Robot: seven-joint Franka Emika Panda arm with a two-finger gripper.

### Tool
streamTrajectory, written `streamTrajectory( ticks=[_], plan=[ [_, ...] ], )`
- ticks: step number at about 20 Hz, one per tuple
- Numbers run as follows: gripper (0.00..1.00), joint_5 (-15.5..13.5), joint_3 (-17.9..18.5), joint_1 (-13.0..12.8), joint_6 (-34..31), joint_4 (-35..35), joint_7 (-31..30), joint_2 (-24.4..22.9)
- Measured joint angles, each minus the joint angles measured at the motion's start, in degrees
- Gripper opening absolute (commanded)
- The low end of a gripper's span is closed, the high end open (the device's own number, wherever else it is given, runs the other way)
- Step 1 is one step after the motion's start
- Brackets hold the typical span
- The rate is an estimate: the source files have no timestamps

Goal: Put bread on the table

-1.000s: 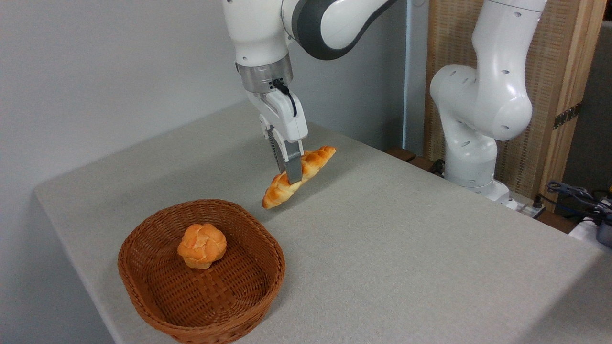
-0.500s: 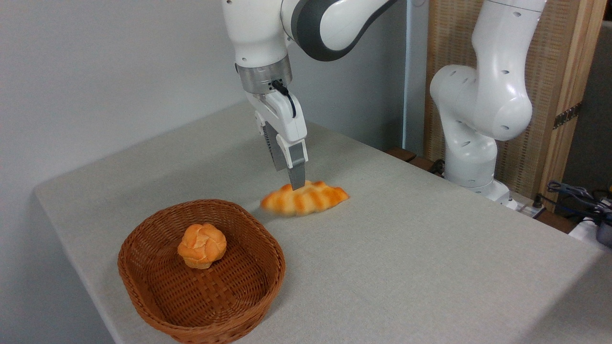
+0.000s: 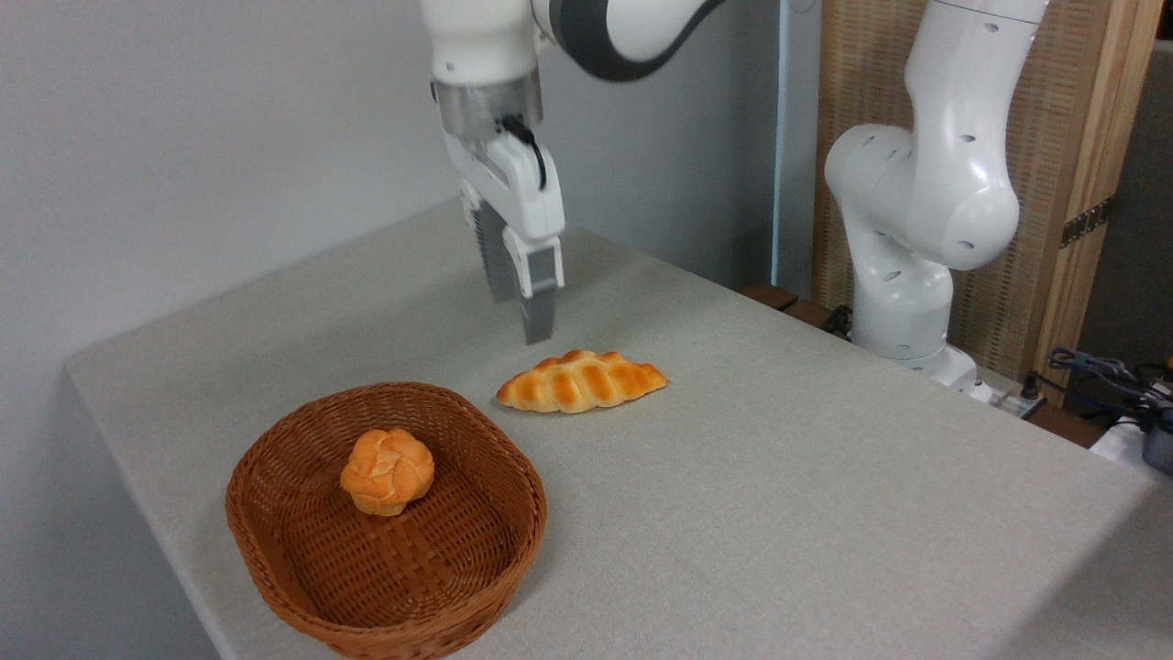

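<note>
One loaf out: the bread is lying flat on the table, toward the far edge and just beyond the basket's far rim, touching neither basket nor robot.
Gripper: the gripper is hanging in the air just above the loaf, nearer its left end, holding nothing; its jaws are standing apart, with a gap showing between the two fingers.
Basket: the wicker basket is sitting near the table's front left corner, carrying only the small round bun.
Done: from where I am standing, the main job is looking finished, since the loaf is resting on the cloth and free of the fingers.
Left: I am judging that only the arm clearing away from the loaf is remaining, if anything.
</note>
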Motion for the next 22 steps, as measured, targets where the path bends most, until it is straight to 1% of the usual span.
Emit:
streamTrajectory(
  ticks=[1,4,7,9,10,13,15,17,18,21,22],
  plan=[
    [1.00,0.00,0.96,0.01,-0.90,2.11,0.00,0.06],
    [1.00,0.01,3.82,0.05,-7.40,9.53,0.01,1.45],
    [1.00,0.15,4.50,0.18,-10.85,16.06,0.00,5.10],
    [1.00,2.14,4.56,0.44,-13.19,20.36,-0.37,8.26],
    [1.00,2.94,4.57,1.06,-14.61,23.04,-0.84,10.10],
    [1.00,3.15,4.56,3.91,-17.14,30.81,-1.07,15.25],
    [1.00,3.15,4.55,4.74,-17.86,33.34,-1.07,17.21],
    [1.00,3.15,4.51,4.95,-18.04,34.12,-1.08,17.91],
    [1.00,3.15,4.15,5.52,-18.04,34.21,-1.08,17.96],
    [1.00,3.15,0.61,10.06,-18.12,34.30,-1.08,17.83],
    [1.00,3.15,-0.10,10.88,-18.13,34.30,-1.08,17.82]
  ],
)
